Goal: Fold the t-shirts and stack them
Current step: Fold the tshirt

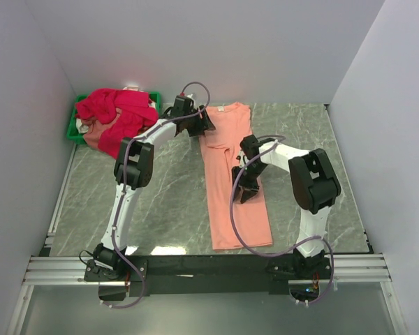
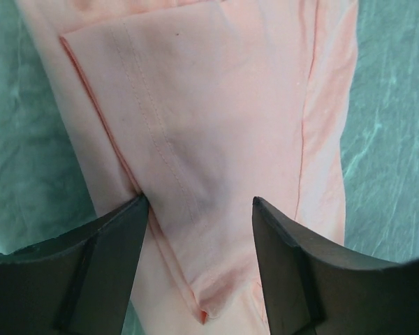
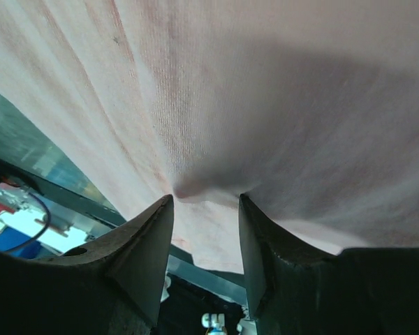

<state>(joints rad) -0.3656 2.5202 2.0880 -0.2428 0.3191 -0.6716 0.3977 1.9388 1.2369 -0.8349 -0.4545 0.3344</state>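
The salmon-peach t-shirt (image 1: 227, 209) lies as a long narrow strip down the table's middle, collar end at the far side. My left gripper (image 1: 201, 125) is open over its far left edge; in the left wrist view (image 2: 199, 206) a folded-in sleeve of the shirt (image 2: 216, 105) lies flat between the jaws. My right gripper (image 1: 246, 190) sits on the shirt's middle. In the right wrist view (image 3: 206, 199) its jaws stand apart, tips pressed into the cloth (image 3: 265, 84), which puckers there. The crimson-pink t-shirts (image 1: 119, 112) lie heaped at the far left.
The crimson heap spills out of a small green bin (image 1: 73, 129) in the far left corner. The grey marbled table (image 1: 167, 202) is walled by white panels on three sides. A metal rail (image 1: 195, 269) carrying the arm bases runs along the near edge.
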